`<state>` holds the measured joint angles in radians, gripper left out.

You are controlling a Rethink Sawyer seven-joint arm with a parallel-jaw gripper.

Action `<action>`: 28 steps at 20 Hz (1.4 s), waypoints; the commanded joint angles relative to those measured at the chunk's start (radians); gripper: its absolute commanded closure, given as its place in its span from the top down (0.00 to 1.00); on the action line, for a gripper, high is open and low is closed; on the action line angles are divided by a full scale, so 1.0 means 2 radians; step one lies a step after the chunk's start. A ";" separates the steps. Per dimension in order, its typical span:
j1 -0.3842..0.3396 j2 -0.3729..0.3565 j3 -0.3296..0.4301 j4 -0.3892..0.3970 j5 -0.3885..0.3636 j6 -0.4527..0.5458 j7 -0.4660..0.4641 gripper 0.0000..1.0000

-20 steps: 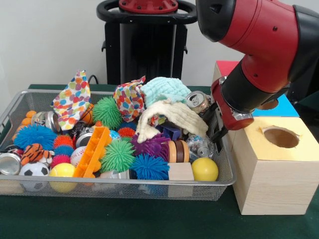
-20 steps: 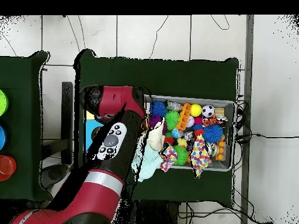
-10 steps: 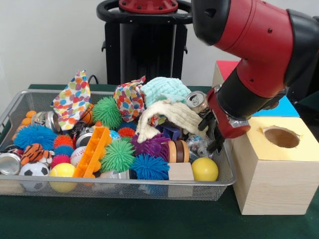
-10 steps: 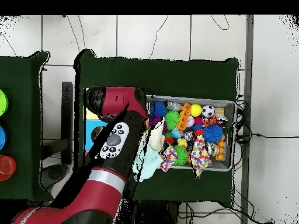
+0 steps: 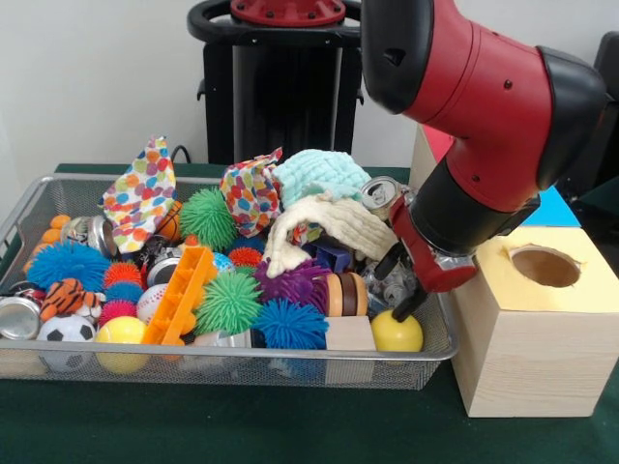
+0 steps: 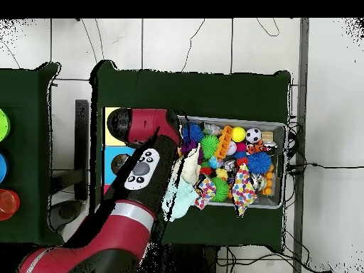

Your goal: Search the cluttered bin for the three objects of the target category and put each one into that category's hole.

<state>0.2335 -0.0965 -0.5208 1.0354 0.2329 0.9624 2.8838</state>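
Observation:
The wire mesh bin (image 5: 242, 354) is full of toys; it also shows in the overhead view (image 6: 281, 165). A silver can (image 5: 380, 194) lies tilted at the bin's right end, behind my arm. Another can (image 5: 87, 232) lies at the left, and a third (image 5: 18, 317) at the far left corner. My gripper (image 5: 398, 286) is open and low in the bin's right end, its jaws on either side of a crumpled silvery thing (image 5: 395, 282), just above a yellow ball (image 5: 395, 333). In the overhead view the arm (image 6: 142, 170) hides the gripper.
A wooden box with a round hole (image 5: 546, 268) stands right of the bin, close to my arm. Coloured boxes (image 5: 561, 208) stand behind it. Spiky balls (image 5: 229, 302), an orange plastic toy (image 5: 181, 293), cloths (image 5: 338, 224) and a wooden cube (image 5: 349, 333) crowd the bin.
My gripper has moved down and a little left, from beside the tilted can at the bin's right edge to low among the toys above the yellow ball.

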 commanded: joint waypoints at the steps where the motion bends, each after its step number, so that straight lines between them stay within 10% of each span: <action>1: -0.010 0.050 0.073 0.070 0.011 -0.032 0.056 1.00; 17: -0.050 -0.012 0.101 0.119 0.016 0.115 -0.019 1.00; 28: -0.099 0.005 0.130 0.124 -0.004 0.035 -0.047 1.00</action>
<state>0.0891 -0.1442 -0.4125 1.1644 0.2498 1.0889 2.8836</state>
